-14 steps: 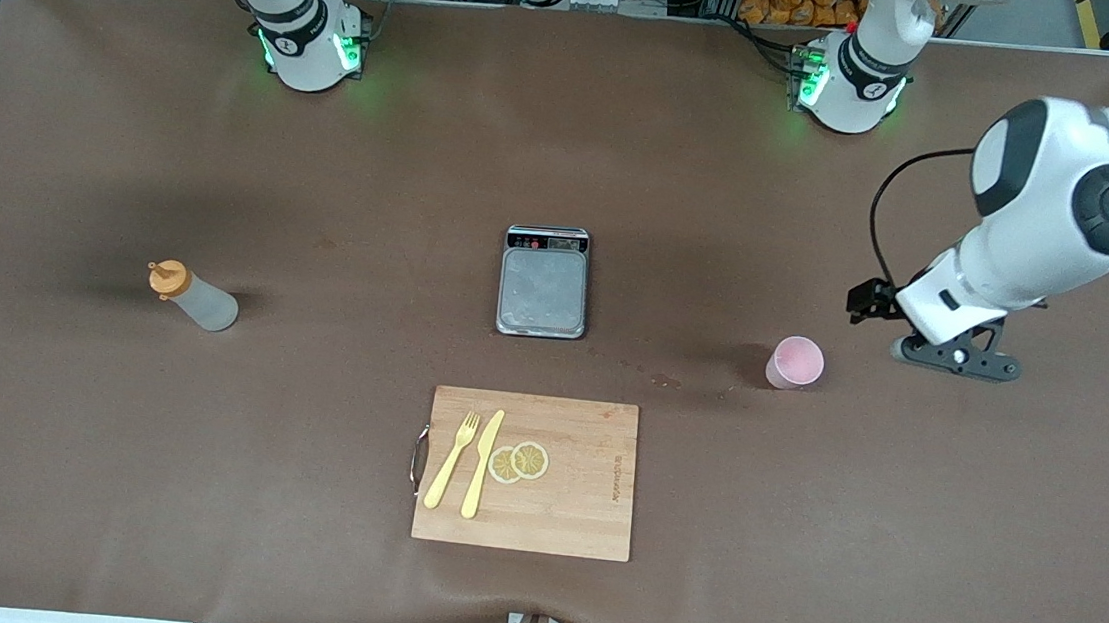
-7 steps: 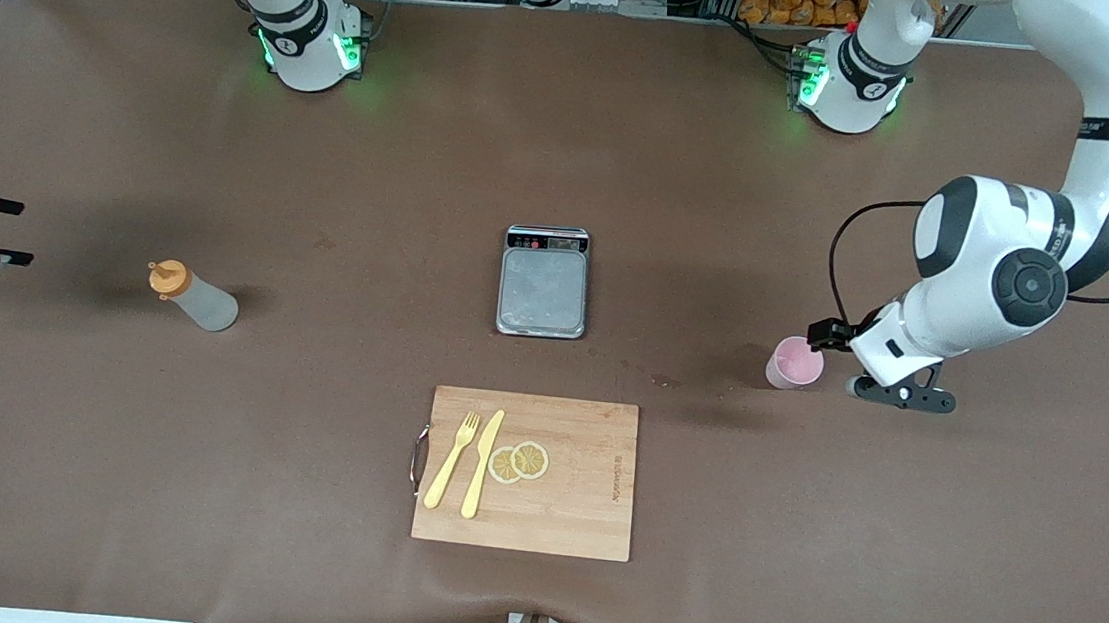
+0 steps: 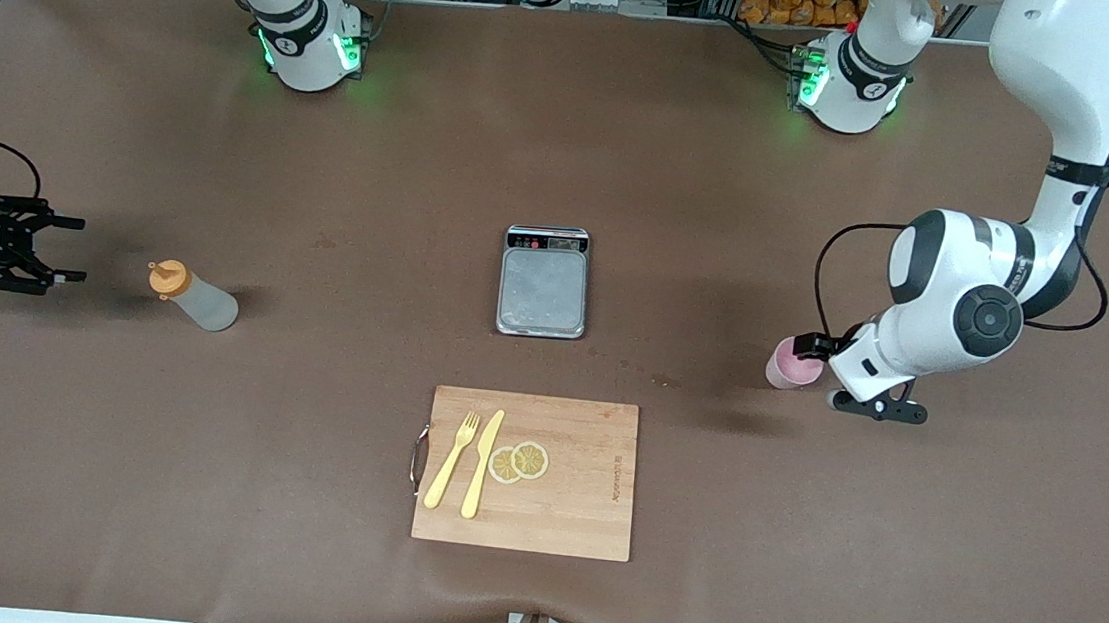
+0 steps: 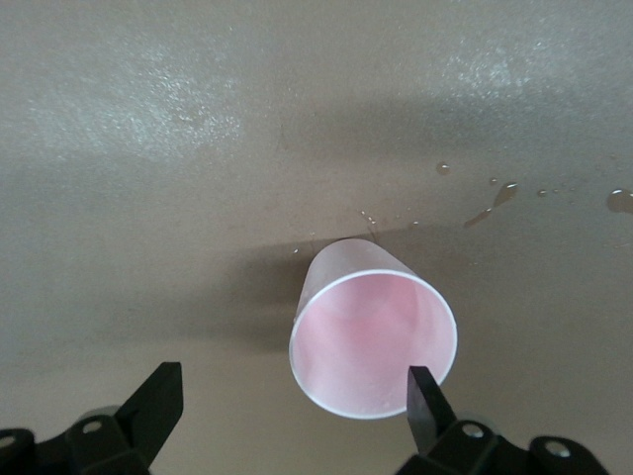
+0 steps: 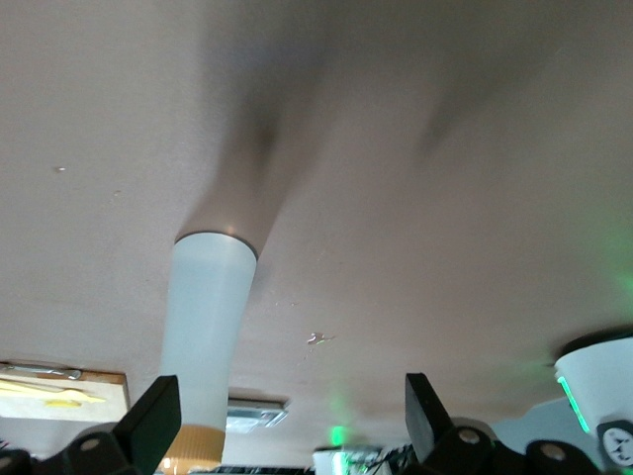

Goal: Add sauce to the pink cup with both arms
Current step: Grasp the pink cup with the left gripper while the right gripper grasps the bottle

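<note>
left hand [image 3: 825, 370]: released, fingers [image 4: 425, 401] above and just short of pink cup [image 3: 793, 364], not clenched on it | right hand [image 3: 53, 251]: released, near sauce bottle [image 3: 196, 297], apart | pink cup: upright on counter [image 3: 796, 533], toward left arm's end from scale [image 3: 544, 282] | sauce bottle: toward right arm's end from scale

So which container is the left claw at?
The pink cup, beside the left claw, open but not yet around it; the squeeze bottle stands near the right claw.
</note>
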`<act>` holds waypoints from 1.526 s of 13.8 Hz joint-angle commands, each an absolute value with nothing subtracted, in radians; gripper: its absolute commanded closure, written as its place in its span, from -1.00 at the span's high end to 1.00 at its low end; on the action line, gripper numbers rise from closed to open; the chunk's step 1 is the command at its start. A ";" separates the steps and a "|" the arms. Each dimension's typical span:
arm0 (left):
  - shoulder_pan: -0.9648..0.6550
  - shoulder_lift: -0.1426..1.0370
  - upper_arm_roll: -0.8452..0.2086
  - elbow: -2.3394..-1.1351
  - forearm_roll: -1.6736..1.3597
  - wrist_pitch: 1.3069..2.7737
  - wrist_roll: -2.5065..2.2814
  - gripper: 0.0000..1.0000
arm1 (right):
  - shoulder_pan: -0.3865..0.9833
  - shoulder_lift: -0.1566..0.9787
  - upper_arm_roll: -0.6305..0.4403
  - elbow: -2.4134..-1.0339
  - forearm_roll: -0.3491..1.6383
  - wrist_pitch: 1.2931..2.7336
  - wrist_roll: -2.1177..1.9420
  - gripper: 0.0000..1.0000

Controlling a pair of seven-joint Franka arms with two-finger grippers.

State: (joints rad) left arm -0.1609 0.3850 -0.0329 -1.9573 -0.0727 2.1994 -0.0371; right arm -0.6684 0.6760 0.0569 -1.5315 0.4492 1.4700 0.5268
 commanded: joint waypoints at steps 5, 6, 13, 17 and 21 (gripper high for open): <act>-0.169 0.472 -0.034 -1.936 -0.075 2.244 -0.031 1.00 | -0.687 0.834 0.077 -1.509 0.612 1.436 0.632 1.00; -0.170 0.477 -0.034 -1.933 -0.075 2.247 -0.031 0.64 | -0.686 0.863 0.078 -1.508 0.635 1.436 0.630 1.00; -0.172 0.494 -0.032 -1.936 -0.071 2.241 -0.002 -1.00 | -0.647 0.890 0.083 -1.516 0.724 1.422 0.641 1.00; -0.169 0.465 -0.035 -1.934 -0.037 2.237 -0.005 -1.00 | -0.617 0.920 0.083 -1.514 0.756 1.428 0.635 1.00; -0.164 0.379 -0.049 -1.933 -0.046 2.204 -0.049 -1.00 | -0.588 0.946 0.083 -1.514 0.794 1.454 0.632 1.00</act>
